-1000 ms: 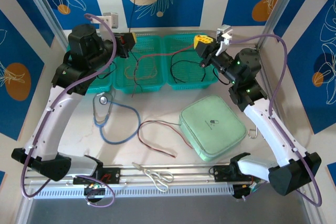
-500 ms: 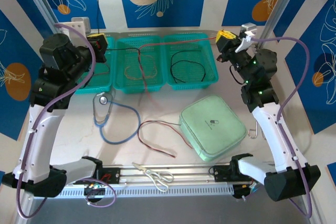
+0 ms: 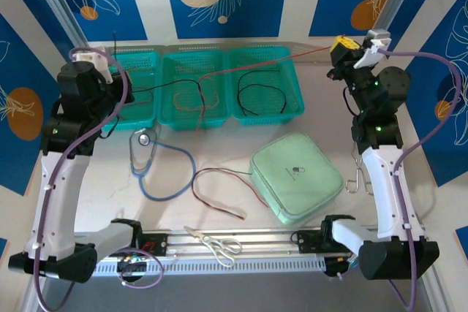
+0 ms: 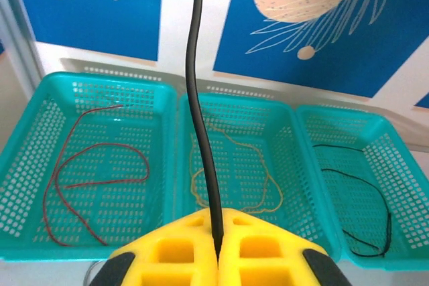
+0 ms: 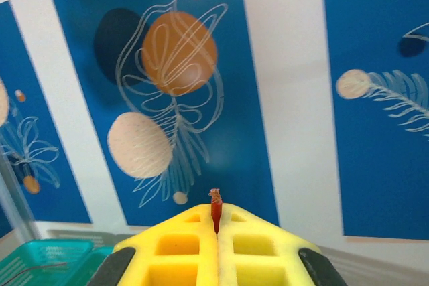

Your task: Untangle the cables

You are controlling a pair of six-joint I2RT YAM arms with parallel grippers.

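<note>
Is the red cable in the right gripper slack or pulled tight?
Pulled tight. The red cable runs in a straight line from the shut right gripper to the middle basket.

Both arms stand raised and spread wide, the left arm (image 3: 55, 180) reaching to 10 o'clock and the right arm (image 3: 387, 180) to 2 o'clock. The left claw (image 4: 218, 249) is pinched tight on a black cable (image 4: 198, 98), and the right claw (image 3: 342, 45) on a red cable (image 5: 215, 209).

Red, black and tan cables (image 4: 201, 132), teal baskets (image 4: 100, 77), yellow fingers (image 4: 181, 249), mint-green case (image 3: 296, 174).
</note>
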